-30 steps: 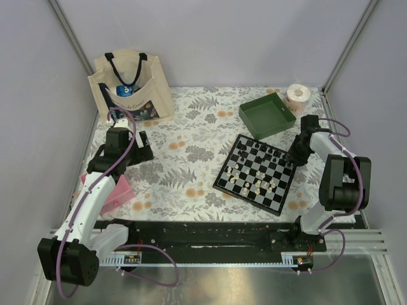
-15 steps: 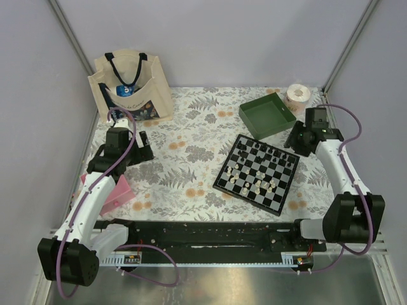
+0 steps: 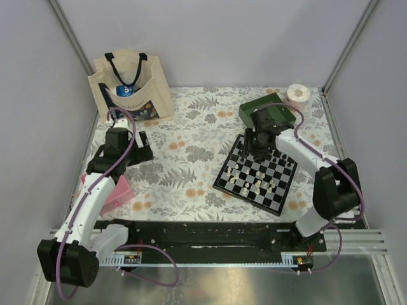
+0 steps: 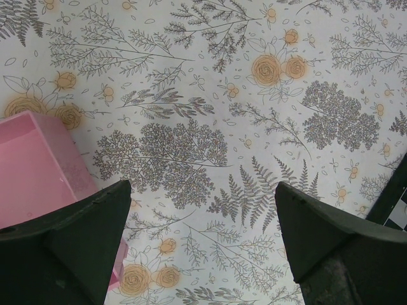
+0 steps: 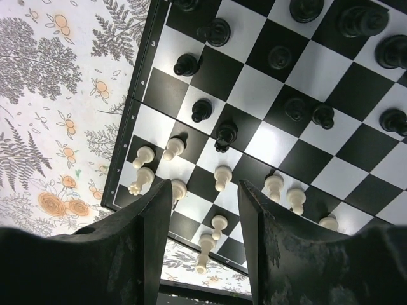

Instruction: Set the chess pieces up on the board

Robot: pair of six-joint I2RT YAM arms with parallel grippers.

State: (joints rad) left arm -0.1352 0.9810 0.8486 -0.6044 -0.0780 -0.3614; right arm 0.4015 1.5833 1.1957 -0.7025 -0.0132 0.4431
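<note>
The checkered board (image 3: 256,173) lies right of centre on the floral cloth. Cream-white pieces (image 3: 257,186) stand mostly on its near half and black pieces (image 3: 270,151) on its far half. My right gripper (image 3: 257,143) hovers over the board's far left part, open and empty. In the right wrist view its fingers (image 5: 152,241) frame white pieces (image 5: 222,178) on the board (image 5: 273,143), with black pieces (image 5: 201,109) further up. One white piece (image 5: 205,251) stands upright near the board's edge. My left gripper (image 3: 144,146) is open and empty over the cloth at the left, also in its wrist view (image 4: 203,241).
A green tray (image 3: 251,111) sits behind the board, partly hidden by the right arm. A tape roll (image 3: 297,95) stands at the back right, a tote bag (image 3: 130,86) at the back left. A pink box (image 3: 117,190) lies by the left arm and shows in the left wrist view (image 4: 32,165).
My right arm has swung from the board's right side, past the far right corner, to over the board's far left part. The left arm has not moved.
</note>
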